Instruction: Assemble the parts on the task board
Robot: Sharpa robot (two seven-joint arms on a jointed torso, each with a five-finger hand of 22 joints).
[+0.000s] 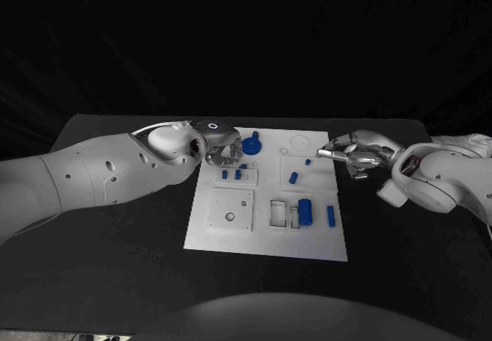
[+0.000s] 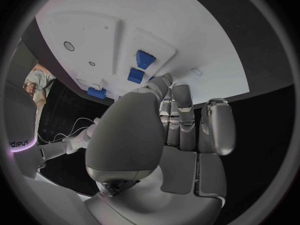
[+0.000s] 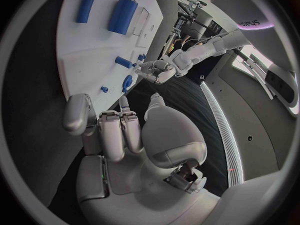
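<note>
In the head view the white task board lies in the middle of the black counter; the left hand is over the board's far left corner, just beside a round blue part; two small blue parts stand near that hand on the board; the right hand is at the board's far right edge, and a small blue part lies on the board well below its fingertips; a blue cylinder and a thin blue bar lie at the near right of the board.

In the left wrist view the left hand's fingers are curled in together and hold nothing visible; two blue blocks stand on the board just past them.

In the right wrist view the right hand's fingers are bent side by side, with nothing seen between them; they are over the board's edge; the blue cylinder and the bar lie well apart from them.
</note>
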